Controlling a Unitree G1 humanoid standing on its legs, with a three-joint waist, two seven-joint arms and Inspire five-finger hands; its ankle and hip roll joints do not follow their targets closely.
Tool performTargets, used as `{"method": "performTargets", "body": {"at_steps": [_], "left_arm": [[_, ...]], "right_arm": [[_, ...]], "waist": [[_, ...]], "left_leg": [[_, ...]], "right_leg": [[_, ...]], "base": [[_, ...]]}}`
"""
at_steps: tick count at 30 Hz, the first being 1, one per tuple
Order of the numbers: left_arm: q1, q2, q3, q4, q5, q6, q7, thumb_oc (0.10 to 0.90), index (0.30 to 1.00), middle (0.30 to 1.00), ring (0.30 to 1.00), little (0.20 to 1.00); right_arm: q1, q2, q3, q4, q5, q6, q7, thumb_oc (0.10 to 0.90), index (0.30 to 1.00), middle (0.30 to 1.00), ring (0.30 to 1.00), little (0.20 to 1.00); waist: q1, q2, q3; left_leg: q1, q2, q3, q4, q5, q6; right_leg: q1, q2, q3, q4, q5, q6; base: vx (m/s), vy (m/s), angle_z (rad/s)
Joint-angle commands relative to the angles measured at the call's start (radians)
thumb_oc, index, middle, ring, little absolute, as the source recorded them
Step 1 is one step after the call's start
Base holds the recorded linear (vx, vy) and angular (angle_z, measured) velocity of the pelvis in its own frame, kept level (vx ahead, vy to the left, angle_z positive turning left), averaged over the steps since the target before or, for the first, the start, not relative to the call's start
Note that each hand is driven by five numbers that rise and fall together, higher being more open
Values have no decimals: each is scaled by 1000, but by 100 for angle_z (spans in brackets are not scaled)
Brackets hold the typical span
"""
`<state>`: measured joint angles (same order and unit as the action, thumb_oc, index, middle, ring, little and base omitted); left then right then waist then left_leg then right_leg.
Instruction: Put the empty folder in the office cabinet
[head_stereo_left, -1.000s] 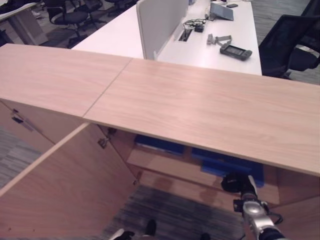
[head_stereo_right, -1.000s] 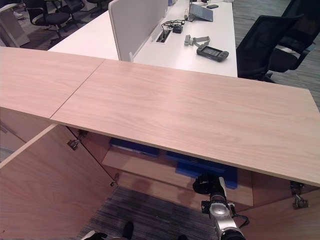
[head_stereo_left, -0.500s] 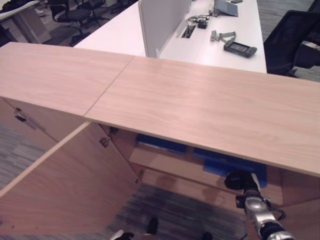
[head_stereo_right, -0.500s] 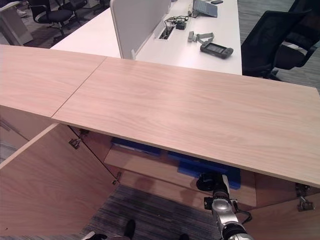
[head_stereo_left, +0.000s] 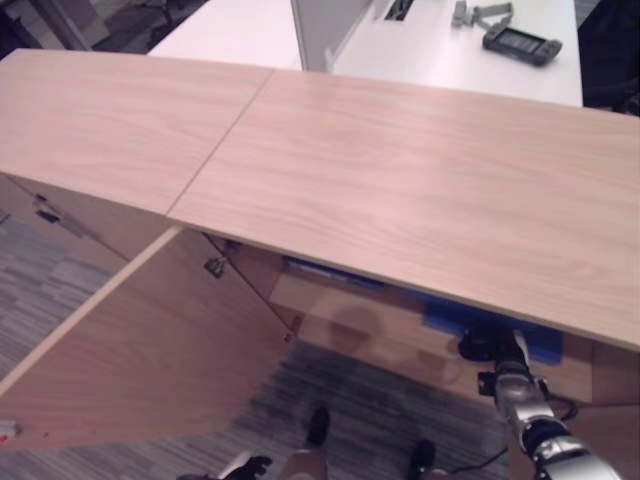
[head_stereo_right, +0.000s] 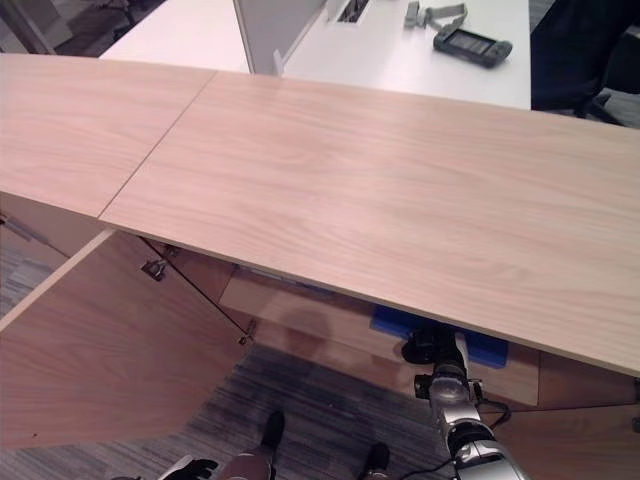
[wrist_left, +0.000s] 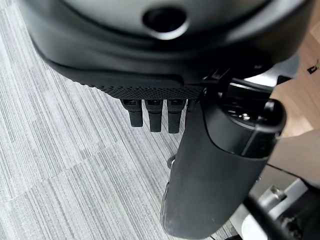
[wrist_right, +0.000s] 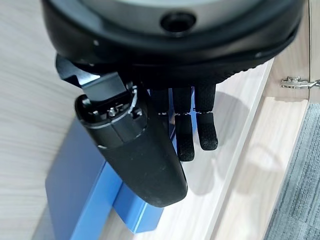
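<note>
The blue folder (wrist_right: 85, 190) lies flat on the shelf (wrist_right: 235, 165) inside the wooden office cabinet (head_stereo_left: 400, 180). My right hand (wrist_right: 200, 125) reaches in under the cabinet top, beside the folder. Its fingers are curled closed and its thumb hangs over the folder's edge without gripping it. From the head, the right hand (head_stereo_left: 488, 345) shows dark just below the top's front edge, with the folder (head_stereo_left: 448, 320) peeking out behind it. My left hand (wrist_left: 150, 117) hangs low over grey carpet with relaxed fingers, holding nothing.
The cabinet's left door (head_stereo_left: 150, 350) stands swung wide open toward me. Another blue folder (head_stereo_left: 320, 270) lies further left on the shelf. A door hinge (wrist_right: 295, 81) sits near my right hand. Behind the cabinet is a white desk (head_stereo_left: 440, 70) bearing a handheld device (head_stereo_left: 520, 42).
The whole view has tipped downward, so the camera moved. My right hand stays in the cabinet beside the blue folder.
</note>
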<state>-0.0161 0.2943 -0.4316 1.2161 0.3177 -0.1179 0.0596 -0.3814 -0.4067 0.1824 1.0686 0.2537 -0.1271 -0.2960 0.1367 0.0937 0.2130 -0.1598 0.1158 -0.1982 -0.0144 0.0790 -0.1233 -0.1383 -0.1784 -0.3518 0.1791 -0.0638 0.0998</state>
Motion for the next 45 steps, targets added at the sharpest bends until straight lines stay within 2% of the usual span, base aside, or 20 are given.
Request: {"method": "performTargets", "body": {"at_steps": [1, 19, 29, 38, 45], "left_arm": [[-24, 17, -31, 23, -31, -13, 26, 800, 900, 900, 900, 900], [-75, 20, -60, -3, -75, -24, 51, 800, 900, 900, 900, 900], [-110, 26, -84, -22, -88, -26, 61, 800, 900, 900, 900, 900], [-111, 29, -108, -24, -80, -26, 59, 800, 900, 900, 900, 900], [-108, 26, -128, -5, -65, -23, 54, 800, 900, 900, 900, 900]], "right_arm": [[-67, -72, -10, -16, 26, -61, -39, 400, 300, 300, 300, 300], [-154, -116, -38, 142, 72, -49, -65, 400, 300, 300, 300, 300], [-232, -181, -42, 200, 75, -36, -79, 400, 300, 300, 300, 300], [-321, -247, -52, 229, 112, -38, -85, 400, 300, 300, 300, 300], [-458, -287, -10, 206, 134, -45, -90, 400, 300, 300, 300, 300]], "waist": [[26, -2, -26], [58, 64, 78], [70, 100, 129], [78, 110, 127], [86, 100, 100]], "left_leg": [[15, 2, -31, -47, -1, 13], [-68, -14, -54, -15, 23, 16], [-111, -32, -61, -6, 39, 15], [-118, -42, -61, -9, 39, 13], [-116, -42, -56, -21, 40, 11]], "right_leg": [[-48, -51, 68, 167, -71, 61], [-142, -79, 68, 243, -83, 64], [-195, -93, 71, 284, -90, 64], [-209, -104, 72, 300, -101, 67], [-208, -103, 72, 284, -90, 70]], "base": [[-37, 5, 3], [-47, 10, 4], [-51, 9, 4], [-8, 1, 4], [0, 0, 0]]}}
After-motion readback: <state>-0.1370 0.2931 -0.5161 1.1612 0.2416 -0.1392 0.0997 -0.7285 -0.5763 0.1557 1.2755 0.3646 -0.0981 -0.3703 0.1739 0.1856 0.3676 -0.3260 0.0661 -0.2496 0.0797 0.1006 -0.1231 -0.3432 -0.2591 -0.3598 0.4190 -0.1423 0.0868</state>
